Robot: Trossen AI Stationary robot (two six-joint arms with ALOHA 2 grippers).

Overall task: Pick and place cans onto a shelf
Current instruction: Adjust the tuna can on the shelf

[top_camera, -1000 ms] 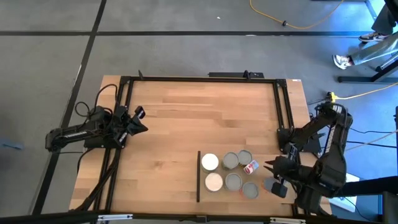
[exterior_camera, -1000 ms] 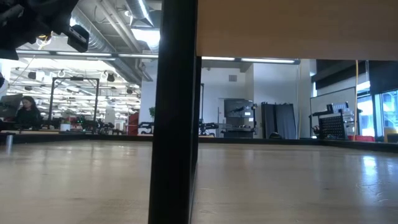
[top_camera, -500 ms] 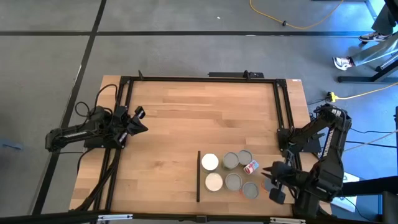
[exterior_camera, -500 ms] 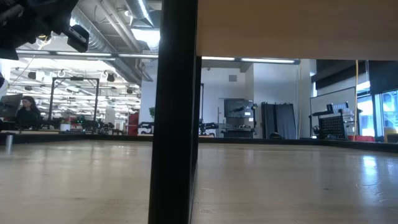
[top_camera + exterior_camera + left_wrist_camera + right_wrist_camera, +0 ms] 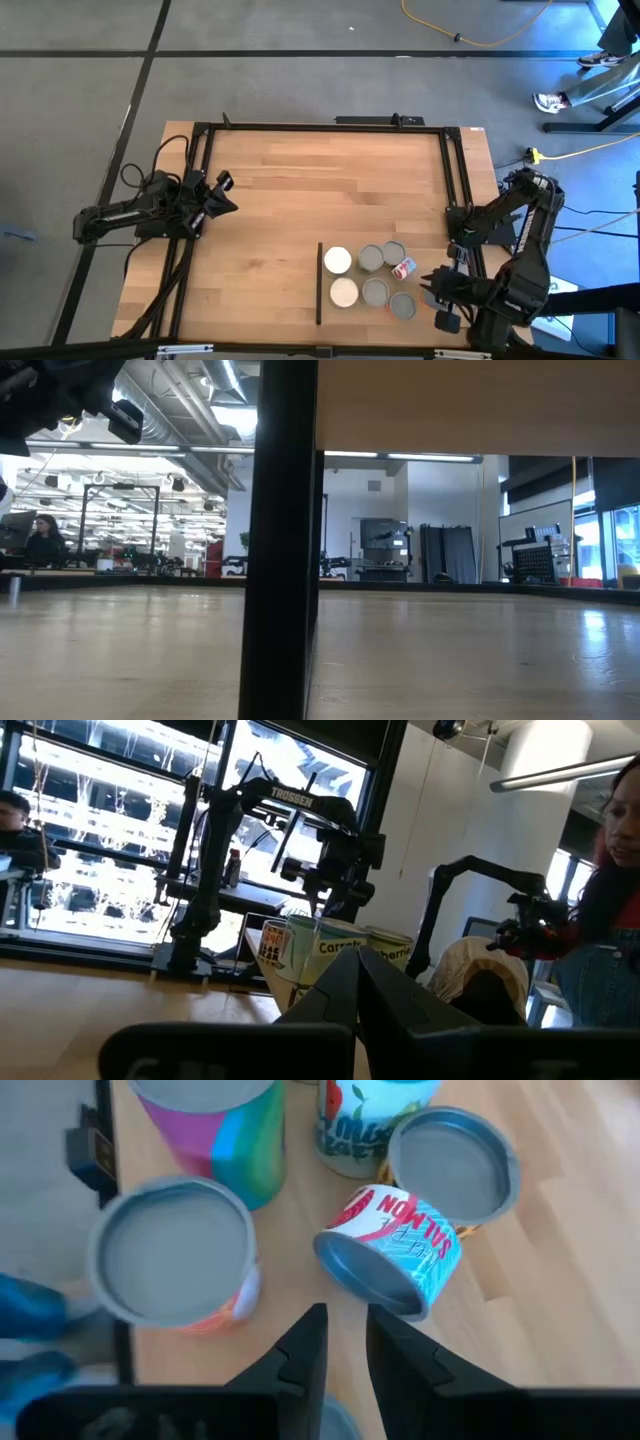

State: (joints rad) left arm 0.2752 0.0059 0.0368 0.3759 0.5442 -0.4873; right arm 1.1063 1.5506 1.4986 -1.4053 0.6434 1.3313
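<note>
1. Right gripper (image 5: pixel 447 298) hangs at the near right corner of the table, just beside the cluster of cans; in its wrist view our two dark fingers (image 5: pixel 303 1348) stand a narrow gap apart with nothing between them.
2. Our left gripper (image 5: pixel 222 200) waits at the far left side of the table, well apart from the cans, fingers closed on nothing.
3. We see at least seven short metal cans (image 5: pixel 372 276) grouped on the flat light-wood shelf board (image 5: pixel 350 310), bounded on its left by a thin dark strip (image 5: pixel 319 283). Two of them are white-topped (image 5: pixel 337 260) and at least four grey-topped, all upright.
4. One small can with a red-and-white "Salmon" label (image 5: pixel 392 1250) lies tipped on its side, its grey end towards our right wrist camera, between the upright grey-topped cans; in the high view it shows as the red-sided can (image 5: pixel 404 268) at the cluster's right edge.
5. We judge the step in hand to be the approach to that tipped can: it is the nearest thing ahead of our fingers and not yet gripped.
6. Our next move, as we judge it, calls for wider jaws, since the present gap looks too narrow for the can's body, and a careful descent so we do not knock the close upright neighbours.
7. No open container shows; the cans are sealed.
</note>
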